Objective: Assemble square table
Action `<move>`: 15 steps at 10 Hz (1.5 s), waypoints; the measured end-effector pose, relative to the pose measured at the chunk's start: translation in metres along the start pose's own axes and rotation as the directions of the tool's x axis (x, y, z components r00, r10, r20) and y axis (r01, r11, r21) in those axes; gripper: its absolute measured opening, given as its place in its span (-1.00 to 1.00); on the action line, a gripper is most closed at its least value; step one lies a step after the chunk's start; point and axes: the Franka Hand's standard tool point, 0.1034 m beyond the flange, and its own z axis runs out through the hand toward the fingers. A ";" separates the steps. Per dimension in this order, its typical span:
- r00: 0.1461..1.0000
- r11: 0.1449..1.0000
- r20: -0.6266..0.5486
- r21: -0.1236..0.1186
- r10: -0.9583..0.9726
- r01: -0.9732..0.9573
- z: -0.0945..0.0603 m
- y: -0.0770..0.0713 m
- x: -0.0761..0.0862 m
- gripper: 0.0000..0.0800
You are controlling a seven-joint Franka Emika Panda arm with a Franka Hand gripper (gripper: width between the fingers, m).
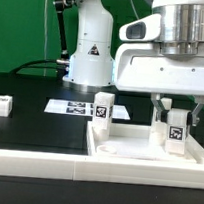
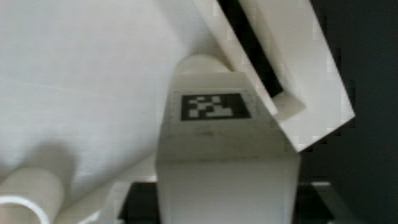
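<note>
The pincer (image 1: 176, 122) gripped a leg (image 1: 173, 134) upright over the slab (image 1: 136, 150). A second leg (image 1: 103, 106) stood by the slab's far corner. A third leg (image 1: 1, 105) sat well apart on the bench (image 1: 33, 122).

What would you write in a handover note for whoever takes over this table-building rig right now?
The gripper is shut on a leg, held upright over the tabletop, toward the exterior view's right.
A second leg stands by the tabletop's far corner on the exterior view's left; fixed or not, I cannot tell.
A third leg sits loose farther left. The fourth stands just behind the held leg.
Done: no leg clearly fixed.
Left: seat the held leg, then the others.
</note>
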 end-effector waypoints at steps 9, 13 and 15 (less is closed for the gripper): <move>0.616 0.616 -0.003 -0.011 0.788 -0.788 0.002 -0.003 -0.007 -0.27; 0.397 0.397 0.002 -0.023 0.918 -0.918 0.002 -0.003 -0.010 -0.27; 0.296 0.296 0.001 -0.023 0.955 -0.955 0.003 -0.005 -0.011 -0.27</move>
